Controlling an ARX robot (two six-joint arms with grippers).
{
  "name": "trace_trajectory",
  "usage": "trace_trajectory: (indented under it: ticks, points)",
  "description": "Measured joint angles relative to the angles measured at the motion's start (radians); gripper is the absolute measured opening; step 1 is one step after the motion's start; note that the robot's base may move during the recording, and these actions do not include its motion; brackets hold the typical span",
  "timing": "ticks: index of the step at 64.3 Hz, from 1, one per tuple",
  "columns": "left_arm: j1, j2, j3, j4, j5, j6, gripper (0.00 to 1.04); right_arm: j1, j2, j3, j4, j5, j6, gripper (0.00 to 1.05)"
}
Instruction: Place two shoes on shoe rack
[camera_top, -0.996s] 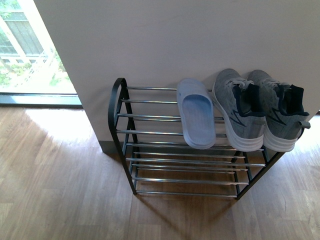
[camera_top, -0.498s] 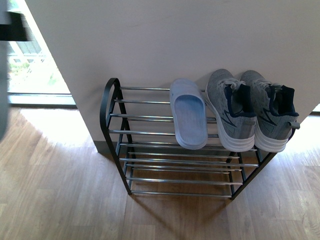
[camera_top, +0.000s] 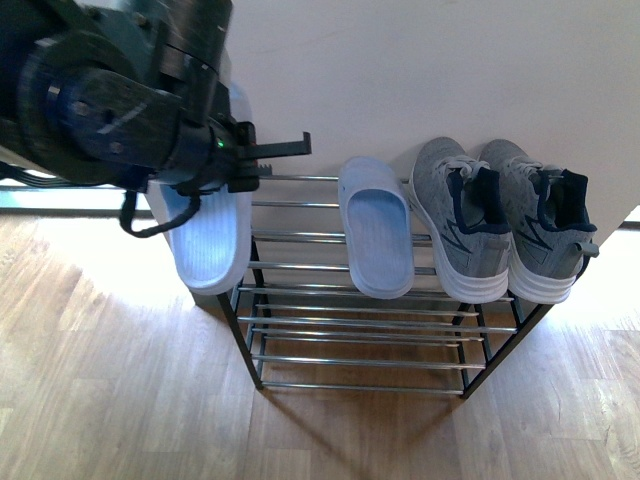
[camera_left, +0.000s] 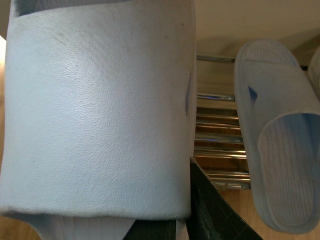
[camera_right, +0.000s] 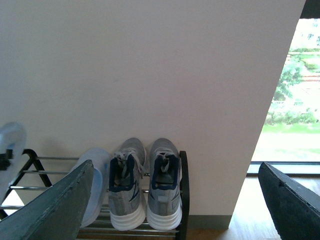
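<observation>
L gripper (camera_top: 215, 170) holds slide (camera_top: 208, 235) over rack's (camera_top: 300, 235) left end.

No text, label, brand, number or sign can be read in any of the views. The light-blue slides (camera_top: 378, 240) show only plain ribbed footbeds, and the strap of the held slide (camera_left: 100, 110) is bare pebbled rubber. The grey sneakers (camera_top: 500, 225) carry a dark zigzag mark on the side, but no lettering can be made out.
</observation>
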Motion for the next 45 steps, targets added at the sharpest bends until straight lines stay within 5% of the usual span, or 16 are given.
trace_trajectory:
  ticks: [45]
  points:
    - [0.000, 0.370, 0.514, -0.216, 0.079, 0.001, 0.02, 0.000, 0.000, 0.000, 0.000, 0.000, 0.000, 0.96]
